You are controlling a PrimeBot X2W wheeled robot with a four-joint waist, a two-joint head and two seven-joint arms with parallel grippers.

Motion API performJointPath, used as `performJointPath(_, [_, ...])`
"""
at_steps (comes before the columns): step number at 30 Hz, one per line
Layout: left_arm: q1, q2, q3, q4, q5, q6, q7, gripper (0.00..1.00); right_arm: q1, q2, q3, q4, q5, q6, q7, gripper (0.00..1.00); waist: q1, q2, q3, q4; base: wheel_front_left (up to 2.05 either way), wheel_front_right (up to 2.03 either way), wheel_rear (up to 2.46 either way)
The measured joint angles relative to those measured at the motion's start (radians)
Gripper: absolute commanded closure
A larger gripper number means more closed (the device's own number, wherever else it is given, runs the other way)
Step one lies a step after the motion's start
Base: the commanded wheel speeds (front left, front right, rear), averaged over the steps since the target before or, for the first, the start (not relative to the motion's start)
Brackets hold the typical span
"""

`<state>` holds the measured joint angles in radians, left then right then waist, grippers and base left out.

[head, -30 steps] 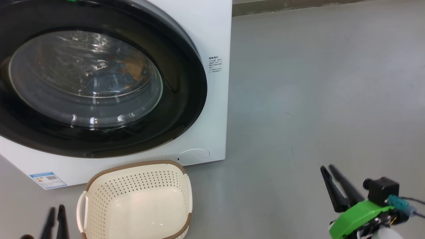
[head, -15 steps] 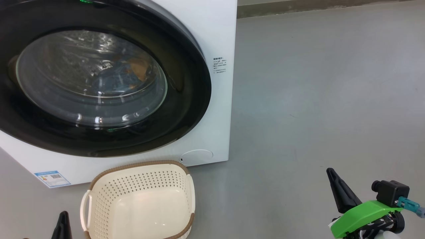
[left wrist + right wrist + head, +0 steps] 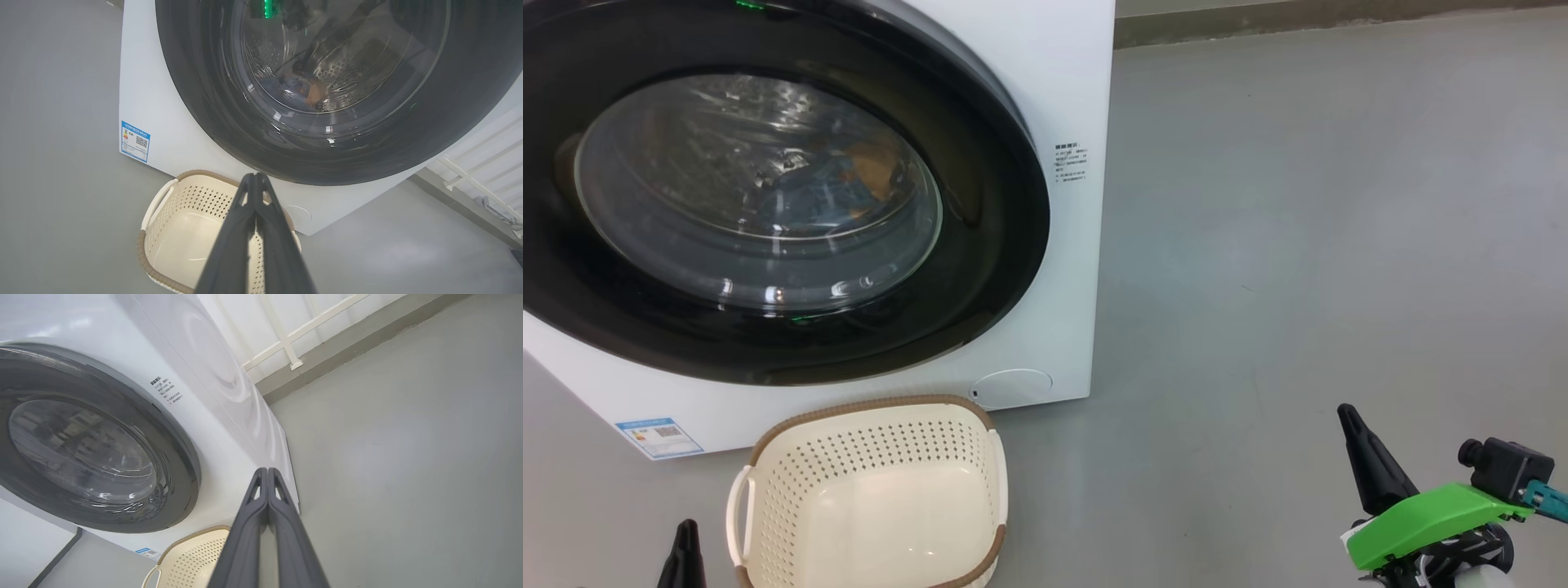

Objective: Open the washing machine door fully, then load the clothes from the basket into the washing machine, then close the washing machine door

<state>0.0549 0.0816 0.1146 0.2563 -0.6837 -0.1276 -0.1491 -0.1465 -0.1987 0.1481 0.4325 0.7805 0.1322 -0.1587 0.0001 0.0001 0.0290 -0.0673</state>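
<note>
The white washing machine (image 3: 1066, 98) stands on the floor with its black-rimmed round door (image 3: 992, 212) shut flat against the front. Through the glass, blue and orange clothes (image 3: 837, 184) lie in the steel drum; the same clothes (image 3: 300, 87) appear in the left wrist view. The cream basket (image 3: 874, 490) sits empty before the machine. My left gripper (image 3: 255, 177) is shut, low beside the basket's left handle, holding nothing. My right gripper (image 3: 267, 470) is shut and empty, hovering over bare floor to the right of the machine.
Grey floor (image 3: 1298, 229) spreads to the right of the machine. A white railing and wall base (image 3: 294, 363) run behind it. A blue label (image 3: 658, 437) marks the machine's lower left front, and a round cover (image 3: 1013, 385) sits low on the right.
The head camera has shifted, sliding the whole scene rightward. The left gripper's tips have sunk toward the bottom edge, and the right gripper's fingers have come together.
</note>
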Motion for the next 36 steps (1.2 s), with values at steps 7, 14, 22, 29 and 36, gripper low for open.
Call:
performJointPath(7, [-0.005,-0.003,-0.002,0.001,-0.072,0.000,0.018,1.00,0.000,0.009,-0.018,-0.011,0.064,0.000,0.018,1.00,0.0000,0.0000,-0.002,0.005,0.00,0.00,0.00])
performJointPath(14, [-0.019,-0.005,-0.004,0.002,-0.144,0.000,0.038,1.00,0.001,0.016,-0.043,-0.022,0.129,0.000,0.039,1.00,0.0000,0.0000,-0.005,0.010,0.00,0.00,0.00])
performJointPath(22, [-0.025,-0.009,-0.006,0.002,-0.224,0.000,0.063,1.00,0.017,0.034,-0.060,-0.036,0.202,0.000,0.062,1.00,0.0000,0.0000,-0.007,0.016,0.00,0.00,0.00])
performJointPath(29, [-0.039,-0.012,-0.008,0.003,-0.294,0.000,0.081,1.00,0.017,0.042,-0.081,-0.048,0.267,0.000,0.079,1.00,-0.0001,0.0000,-0.009,0.022,0.00,0.00,0.00])
performJointPath(36, [-0.040,-0.014,-0.009,0.003,-0.362,0.000,0.103,1.00,0.017,0.049,-0.106,-0.059,0.331,0.000,0.098,1.00,0.0000,0.0000,-0.012,0.027,0.00,0.00,0.00])
